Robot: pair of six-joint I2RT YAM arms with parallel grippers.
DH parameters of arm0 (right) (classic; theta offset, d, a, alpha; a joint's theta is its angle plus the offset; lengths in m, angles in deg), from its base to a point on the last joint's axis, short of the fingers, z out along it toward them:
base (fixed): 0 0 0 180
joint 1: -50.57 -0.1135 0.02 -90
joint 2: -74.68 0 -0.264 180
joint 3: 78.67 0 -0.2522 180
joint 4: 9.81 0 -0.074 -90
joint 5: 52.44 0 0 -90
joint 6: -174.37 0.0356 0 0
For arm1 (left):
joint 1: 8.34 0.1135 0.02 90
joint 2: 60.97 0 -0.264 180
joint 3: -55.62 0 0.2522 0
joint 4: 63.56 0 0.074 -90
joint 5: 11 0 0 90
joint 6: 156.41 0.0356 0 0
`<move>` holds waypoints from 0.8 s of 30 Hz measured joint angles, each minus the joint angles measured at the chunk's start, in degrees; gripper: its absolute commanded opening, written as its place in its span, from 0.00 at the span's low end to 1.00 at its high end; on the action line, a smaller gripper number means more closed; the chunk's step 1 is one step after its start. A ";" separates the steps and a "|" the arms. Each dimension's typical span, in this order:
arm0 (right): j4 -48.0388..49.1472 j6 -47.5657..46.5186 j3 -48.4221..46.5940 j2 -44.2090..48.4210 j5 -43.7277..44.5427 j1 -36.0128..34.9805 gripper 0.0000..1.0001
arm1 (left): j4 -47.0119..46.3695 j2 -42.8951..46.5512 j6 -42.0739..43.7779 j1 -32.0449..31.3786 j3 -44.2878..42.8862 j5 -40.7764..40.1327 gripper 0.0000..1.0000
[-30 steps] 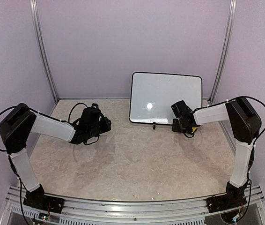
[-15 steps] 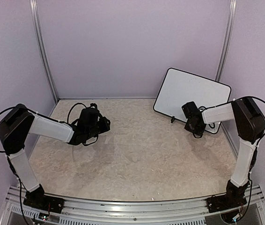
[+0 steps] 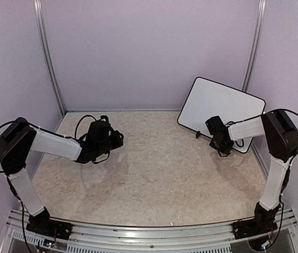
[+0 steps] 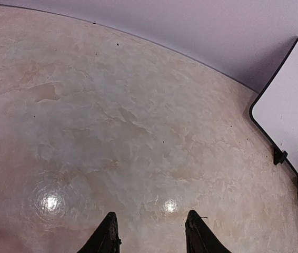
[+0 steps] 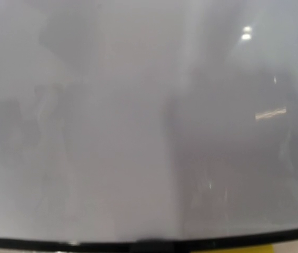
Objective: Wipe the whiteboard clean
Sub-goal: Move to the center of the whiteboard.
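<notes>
The whiteboard (image 3: 220, 104) stands tilted at the back right, leaning toward the right wall, and its face shows no dark marks in the top view. Its corner and black feet show in the left wrist view (image 4: 291, 105). My right gripper (image 3: 220, 141) is at the board's lower edge. Its fingers are hidden in the right wrist view, which the board's face (image 5: 138, 132), blurred with faint grey smears, fills down to its black rim. A sliver of yellow sponge (image 5: 233, 249) shows below that rim, at my jaws. My left gripper (image 4: 151, 234) hovers open over bare table, far left of the board.
The beige table (image 3: 154, 168) is walled by lilac panels at the back and both sides. A metal post (image 3: 251, 47) runs up just behind the board. A black stand foot (image 3: 197, 134) sticks out from the board's lower edge.
The whiteboard has swung from the back middle to the back right and turned clockwise, and my right gripper moved right with it. The left arm has barely moved.
</notes>
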 measured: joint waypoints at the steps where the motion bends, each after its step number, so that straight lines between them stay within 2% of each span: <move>1: 0.02 0.09 0.02 0.00 0.00 0.00 0.16 | 0.00 0.02 0.00 0.00 0.00 0.00 0.41; 6: 1.51 1.42 1.51 0.15 0.04 0.00 0.24 | -0.02 0.02 0.02 0.00 0.00 0.00 0.41; 22: 0.55 3.54 2.36 0.17 0.04 -1.33 0.30 | -0.94 0.04 0.02 0.00 0.85 0.02 0.41; 24: -0.48 3.96 2.51 0.17 0.00 -2.10 0.35 | -0.94 0.04 0.02 0.00 0.96 0.04 0.41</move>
